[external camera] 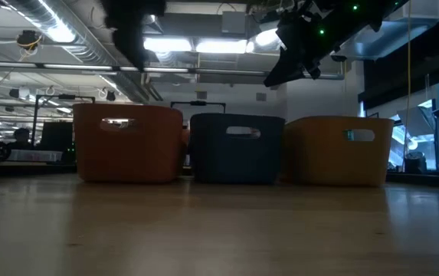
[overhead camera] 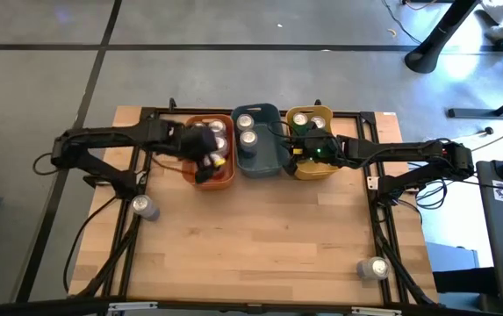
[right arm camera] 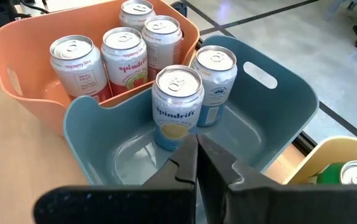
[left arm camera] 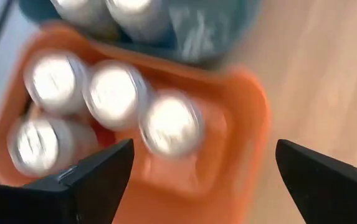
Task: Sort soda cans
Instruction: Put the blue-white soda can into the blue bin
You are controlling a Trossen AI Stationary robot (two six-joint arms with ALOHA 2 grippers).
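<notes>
Three bins stand side by side at the table's far side. The orange bin [overhead camera: 209,149] holds several red-labelled cans [right arm camera: 125,59], standing upright. The blue-grey bin [overhead camera: 258,145] holds two upright cans [right arm camera: 177,106]. The yellow bin [overhead camera: 312,140] holds silver-topped cans [overhead camera: 319,121], one of them green [right arm camera: 352,171]. My left gripper [left arm camera: 203,174] hovers open and empty above the orange bin's cans [left arm camera: 113,93]. My right gripper [right arm camera: 197,158] is shut and empty, above the yellow bin's side next to the blue-grey bin. Two loose silver cans rest on the table, one left [overhead camera: 143,206] and one near right [overhead camera: 374,268].
In the low view the three bins [external camera: 238,149] stand in a row, with both arms above them [external camera: 303,46]. Bare wooden table [overhead camera: 260,237] lies between the bins and the near edge. A black frame runs round the table's sides.
</notes>
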